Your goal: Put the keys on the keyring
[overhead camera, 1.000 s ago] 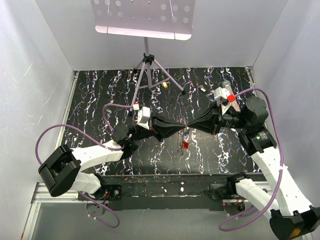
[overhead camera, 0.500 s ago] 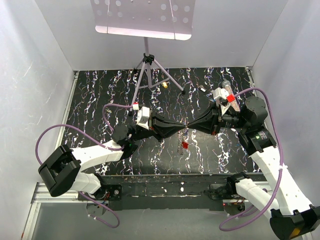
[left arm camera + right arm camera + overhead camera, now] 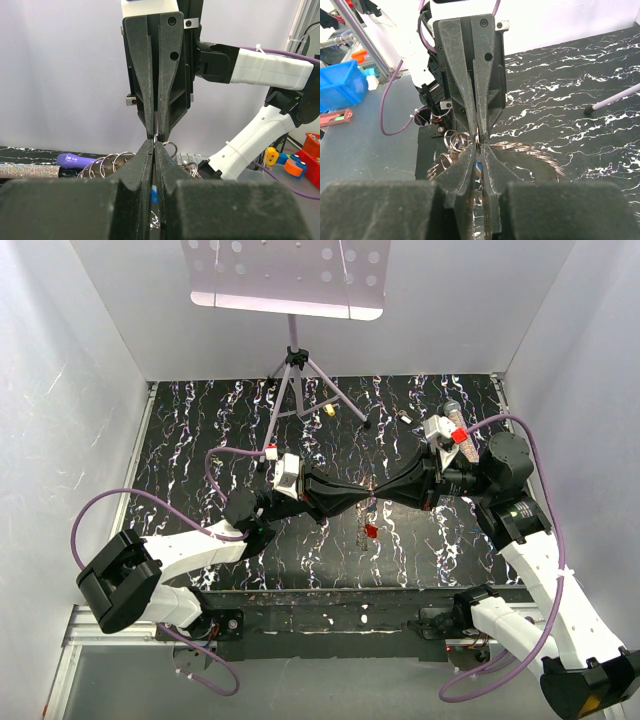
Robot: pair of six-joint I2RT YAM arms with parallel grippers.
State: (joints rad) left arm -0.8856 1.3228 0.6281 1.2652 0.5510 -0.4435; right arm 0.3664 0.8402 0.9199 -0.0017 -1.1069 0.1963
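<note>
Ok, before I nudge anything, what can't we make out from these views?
- Right wrist: the right tool hides the lower loops of the keyring; what sits between its tips is blurred.
- Left wrist: the left tool lets only a blue sliver show between its fingers; it cannot be identified.
- Top view: the red key is too small to tell whether it is threaded.

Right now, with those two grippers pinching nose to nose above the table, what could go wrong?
1. The left gripper and right gripper pinch the thin keyring at nearly one spot, their tips almost touching. A slight pull apart could let it slip out, or the tips could bump.
2. The red key seems to hang beneath. A slip would likely drop everything onto the table.
</note>
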